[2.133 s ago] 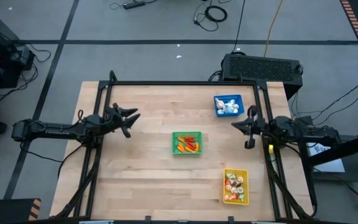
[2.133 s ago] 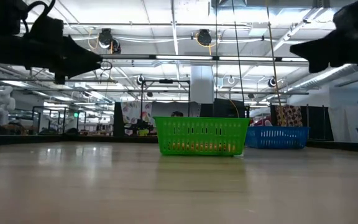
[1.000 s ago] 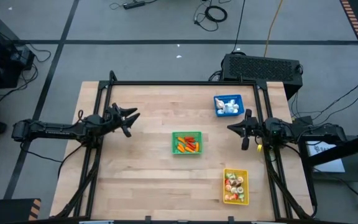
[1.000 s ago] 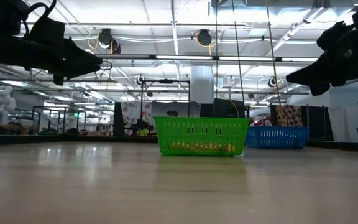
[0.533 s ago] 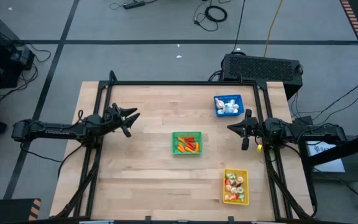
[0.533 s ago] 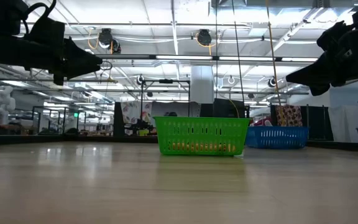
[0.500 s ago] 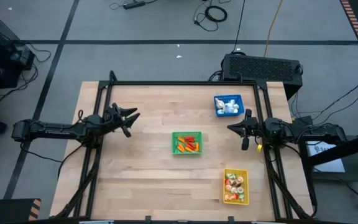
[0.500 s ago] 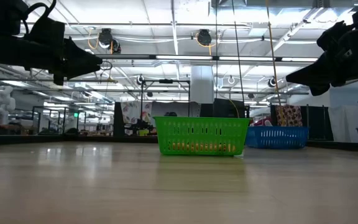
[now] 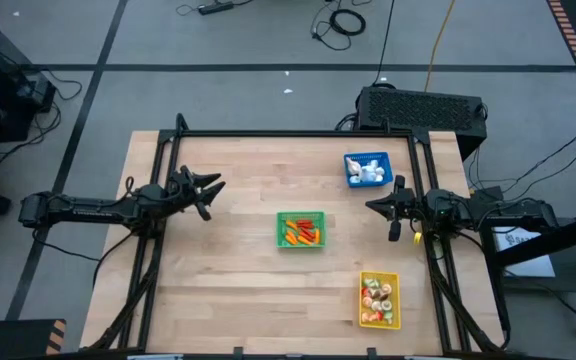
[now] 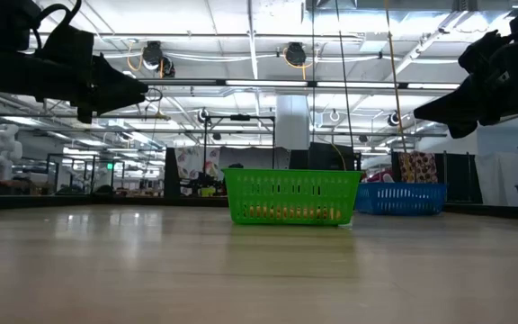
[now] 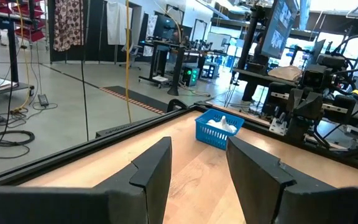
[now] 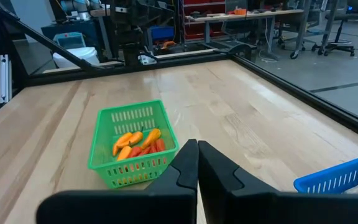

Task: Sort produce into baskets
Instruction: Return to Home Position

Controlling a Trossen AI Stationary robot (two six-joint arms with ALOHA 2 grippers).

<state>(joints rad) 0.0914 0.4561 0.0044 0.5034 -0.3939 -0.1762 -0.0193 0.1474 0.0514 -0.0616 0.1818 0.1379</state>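
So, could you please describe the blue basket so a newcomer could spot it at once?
On the wooden table, look near the top right corner in the overhead view, close by the right gripper. The blue basket sits there, filled with white pieces, while the green basket and yellow basket hold orange and red ones.

Bright, even overhead lighting across the bench (image 9: 238,270).
In the low view, ceiling strip lamps (image 10: 268,83) above the green basket (image 10: 291,196) glare; the bench surface in front of it blurs and shines.
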